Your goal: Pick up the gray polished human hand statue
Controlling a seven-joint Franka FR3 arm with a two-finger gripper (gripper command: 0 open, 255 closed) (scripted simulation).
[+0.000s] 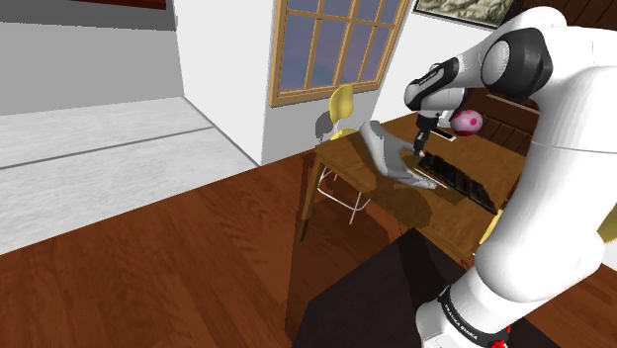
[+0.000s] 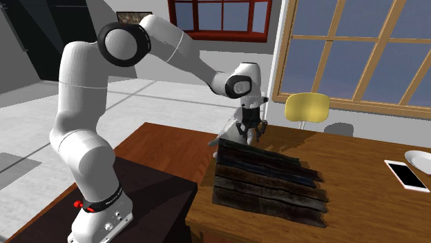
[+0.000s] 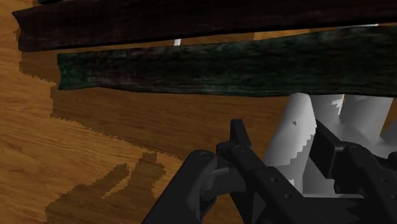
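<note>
Over the table's (image 1: 346, 170) edge nearest the stand (image 1: 381, 297), the gripper (image 1: 419, 150) points down with the statue (image 1: 388, 153) between its fingers. In the shoulder view the statue is pale grey and tilted. Its palm faces that view's left, and its shadow falls on the wood beneath it, so it seems to hang clear of the tabletop.

The wrist view gives the grip. The two black fingers (image 3: 240, 145) stand a narrow way apart with one of the statue's grey fingers between them. The statue's own fingers run on past the gripper toward the planks (image 3: 210, 70). The gripper's shadow lies on the wood off to one side. Whether both pads press flat against the statue cannot be told from this view.

The second exterior view looks from the stand's side, where the gripper covers most of the statue. Only a grey sliver shows past the gripper on that view's left, just beside the end of the planks. This view shows the planks whole: several dark, rough boards laid side by side across the middle of the table. It also shows a phone (image 2: 406, 175) and a white plate (image 2: 420, 160) at the table's far right end, well apart from the gripper.

The shoulder view shows a pink egg (image 1: 467, 121) on the table beyond the gripper. A yellow chair (image 1: 341, 104) stands at the table under the window (image 1: 331, 44); the second exterior view shows it too.
</note>
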